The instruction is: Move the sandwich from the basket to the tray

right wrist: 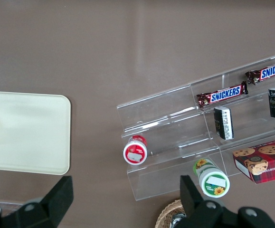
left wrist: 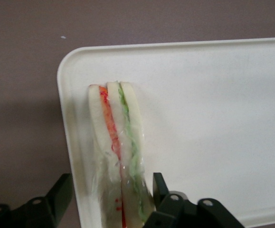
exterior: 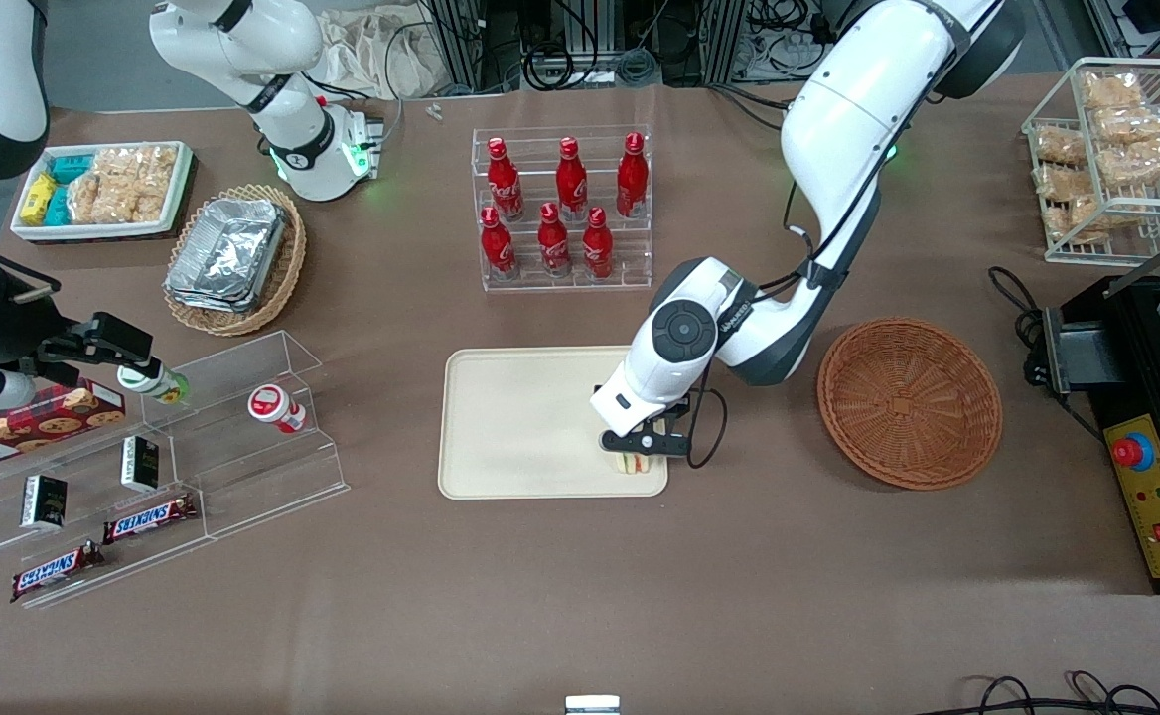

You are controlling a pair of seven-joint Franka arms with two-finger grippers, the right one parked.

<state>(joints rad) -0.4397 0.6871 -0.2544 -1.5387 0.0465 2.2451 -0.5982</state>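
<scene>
The sandwich [exterior: 637,463], a wrapped white-bread wedge with orange, red and green layers, lies on the cream tray [exterior: 525,422] at its corner nearest the basket and the front camera. In the left wrist view the sandwich [left wrist: 118,142] rests just inside the tray's [left wrist: 213,118] rim. My left gripper [exterior: 642,444] is low over it, open, with one finger on each side; one finger [left wrist: 61,194] stands clear of the bread and the other is close against it. The reddish-brown basket [exterior: 908,402] beside the tray, toward the working arm's end, is empty.
A clear rack of red bottles [exterior: 562,209] stands farther from the camera than the tray. A tan basket of foil trays [exterior: 232,256] and a clear snack shelf [exterior: 158,467] lie toward the parked arm's end. A black box with a red button [exterior: 1151,457] and a wire rack [exterior: 1116,159] flank the basket.
</scene>
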